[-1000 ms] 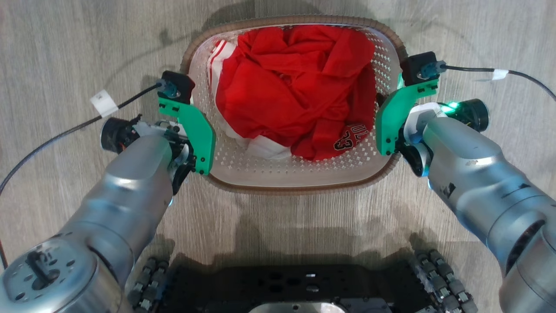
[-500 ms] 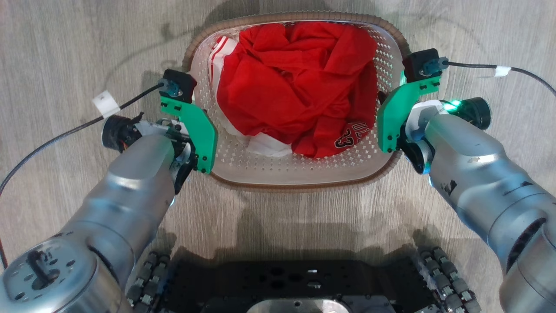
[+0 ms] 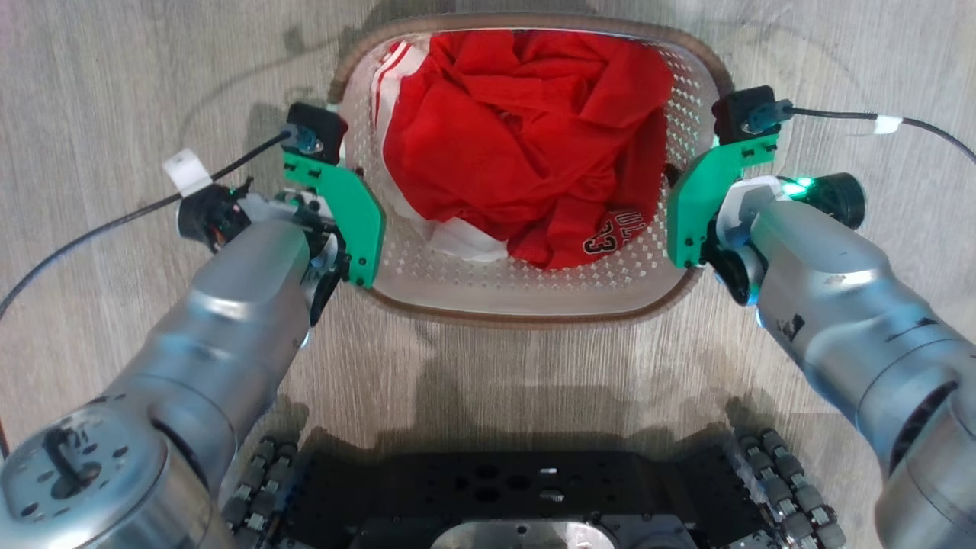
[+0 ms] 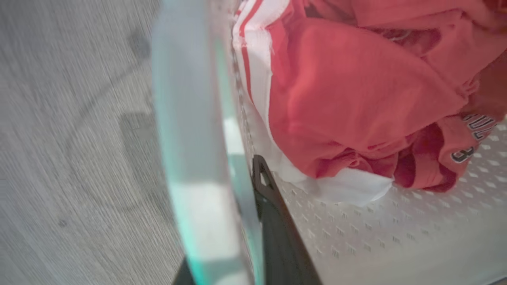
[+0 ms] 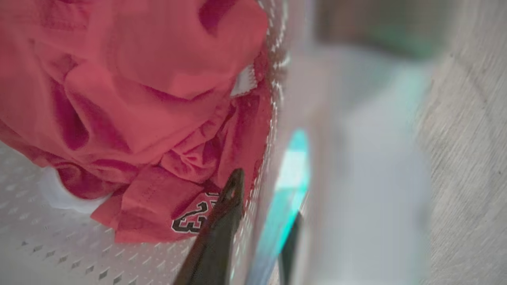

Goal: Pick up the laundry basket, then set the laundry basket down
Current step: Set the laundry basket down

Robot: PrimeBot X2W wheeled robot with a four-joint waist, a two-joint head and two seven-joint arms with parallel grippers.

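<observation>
- The floor (image 3: 114, 76) is pale grey wood-look boarding, its grain running top to bottom in the head view.
- A black wheeled base (image 3: 518, 488) stands on it, with roller wheels (image 3: 259, 488) at 2 corners.
- The laundry basket (image 3: 526, 314) is over the floor; whether the two touch cannot be told.

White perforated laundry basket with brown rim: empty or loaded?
Loaded: crumpled red-and-white clothing fills most of the white perforated laundry basket, leaving bare basket bottom at its near end.

Crumpled red fabric jersey (image 3: 526, 145) heaped in loose folds, black-and-white number 23 print (image 3: 598, 242) on its near right fold, red-striped white trim (image 3: 387, 72) at far left, white cloth patch (image 3: 465, 242) under its near edge, pale grey wood-grain floor (image 3: 114, 76) around.
</observation>
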